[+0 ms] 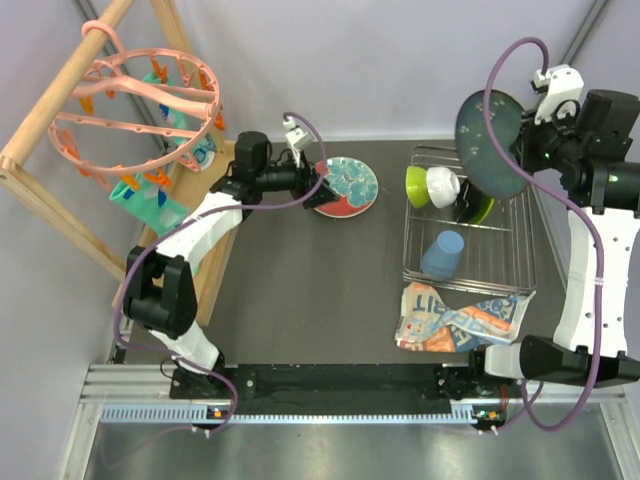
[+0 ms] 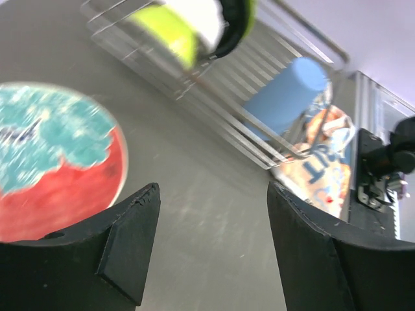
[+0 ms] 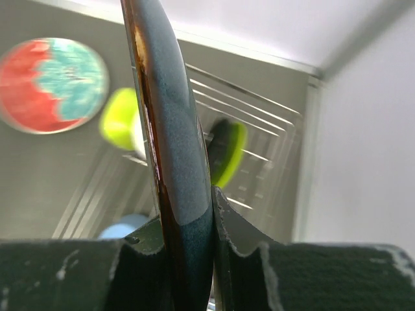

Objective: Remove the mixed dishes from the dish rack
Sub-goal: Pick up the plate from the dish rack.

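Two plates: teal plate (image 1: 492,140) clamped in the right hand (image 3: 188,220), pink-rimmed plate (image 1: 350,185) beside the spread-open left hand (image 2: 211,220).

We judge this a robotics lab test cell: two arms (image 1: 190,240) bolted to a metal rail (image 1: 330,412), a dark table (image 1: 300,290) boxed by plain grey walls (image 1: 350,60), a dish rack (image 1: 495,255) and peg hanger (image 1: 140,110) set out.

Speckled plate (image 1: 492,142), far right: dark teal with pale flecks, glossy brown edge. Red-and-teal plate (image 1: 345,186), far centre: pinkish red with a mottled teal-white patch. Silver wire rack (image 1: 503,258), right: lime-green cup (image 1: 417,186), white bowl (image 1: 441,185), lime-green dish (image 1: 484,208) with dark inside, light blue cup (image 1: 442,253); near packet (image 1: 460,318) printed orange, blue, white.
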Tool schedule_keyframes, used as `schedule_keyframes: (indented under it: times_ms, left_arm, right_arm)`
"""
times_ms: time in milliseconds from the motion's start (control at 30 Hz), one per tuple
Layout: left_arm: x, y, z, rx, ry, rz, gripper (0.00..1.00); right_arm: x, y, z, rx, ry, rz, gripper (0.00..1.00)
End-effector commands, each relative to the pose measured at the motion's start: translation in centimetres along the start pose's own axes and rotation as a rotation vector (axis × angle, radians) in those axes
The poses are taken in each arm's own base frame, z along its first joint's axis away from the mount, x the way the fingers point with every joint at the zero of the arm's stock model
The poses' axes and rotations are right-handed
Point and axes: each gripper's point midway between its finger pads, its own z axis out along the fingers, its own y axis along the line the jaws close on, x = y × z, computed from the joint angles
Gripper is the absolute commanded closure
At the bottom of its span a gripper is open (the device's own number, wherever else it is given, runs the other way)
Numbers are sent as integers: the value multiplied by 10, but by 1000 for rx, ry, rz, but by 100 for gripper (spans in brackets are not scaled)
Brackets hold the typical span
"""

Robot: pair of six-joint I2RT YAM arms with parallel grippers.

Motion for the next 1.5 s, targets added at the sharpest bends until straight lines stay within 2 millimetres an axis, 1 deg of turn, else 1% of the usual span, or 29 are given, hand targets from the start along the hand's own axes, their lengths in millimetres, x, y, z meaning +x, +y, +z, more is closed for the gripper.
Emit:
schedule_keyframes:
  times_ms: [0, 67, 100, 133, 167, 200, 233, 267, 300, 333, 400, 433, 533, 567, 667, 733, 900, 1067, 1100, 1133, 1167, 1200, 1300, 1467]
  left_arm:
    - [-54, -62, 7, 101, -101, 191, 28]
    - [-63, -75, 11, 117, -118, 213, 27]
    - [-64, -85, 16, 133, -117, 223, 26]
    - [-65, -89, 19, 137, -111, 225, 25]
    - [-69, -93, 20, 135, -105, 231, 25]
    - [-71, -99, 23, 148, -105, 241, 25]
    - [-68, -100, 25, 148, -88, 226, 24]
    - [-70, -101, 26, 148, -91, 235, 20]
    - [-69, -102, 28, 142, -85, 235, 19]
    - [-68, -101, 30, 141, -80, 236, 18]
    - [-66, -101, 33, 137, -74, 239, 18]
    - [-66, -101, 33, 137, -73, 243, 18]
    - [-63, -100, 35, 129, -63, 248, 16]
    - [-65, -99, 34, 123, -67, 278, 13]
    - [-63, -98, 36, 122, -57, 292, 12]
    - [-62, -101, 37, 140, -53, 297, 12]
    - [-54, -121, 40, 254, -34, 288, 11]
    - [-46, -130, 47, 298, -15, 281, 10]
    - [-43, -136, 48, 328, -10, 279, 10]
    - [-39, -137, 49, 340, -1, 270, 10]
    - [-37, -140, 49, 356, 5, 264, 11]
    - [-35, -147, 49, 389, 9, 263, 11]
    - [-32, -153, 53, 422, 17, 258, 12]
    - [-33, -155, 58, 444, 22, 240, 18]
  right_arm:
    - [-50, 58, -24, -304, -242, -23, 100]
    - [-45, 69, -26, -365, -246, -27, 100]
    - [-44, 79, -29, -412, -253, -36, 100]
    - [-38, 85, -27, -436, -237, -38, 100]
    - [-37, 90, -29, -449, -242, -56, 100]
    - [-34, 100, -30, -477, -237, -69, 100]
    - [-25, 107, -26, -496, -212, -72, 100]
    - [-23, 112, -29, -508, -215, -90, 100]
    - [-19, 115, -28, -506, -205, -97, 100]
    - [-12, 131, -27, -550, -191, -114, 100]
    - [-10, 140, -29, -565, -195, -132, 100]
    - [-7, 148, -29, -590, -188, -138, 100]
    - [-1, 158, -29, -618, -171, -149, 100]
    - [0, 164, -31, -636, -166, -152, 100]
    - [3, 175, -34, -673, -159, -163, 100]
    - [7, 181, -35, -694, -148, -164, 100]
    - [15, 197, -36, -739, -131, -180, 100]
    - [17, 204, -38, -772, -130, -181, 100]
    - [17, 205, -38, -777, -131, -182, 100]
    - [18, 206, -38, -783, -130, -182, 100]
    - [18, 207, -39, -790, -133, -181, 100]
    - [18, 208, -40, -796, -135, -181, 100]
    - [20, 213, -41, -816, -132, -181, 100]
    - [22, 216, -44, -836, -130, -179, 100]
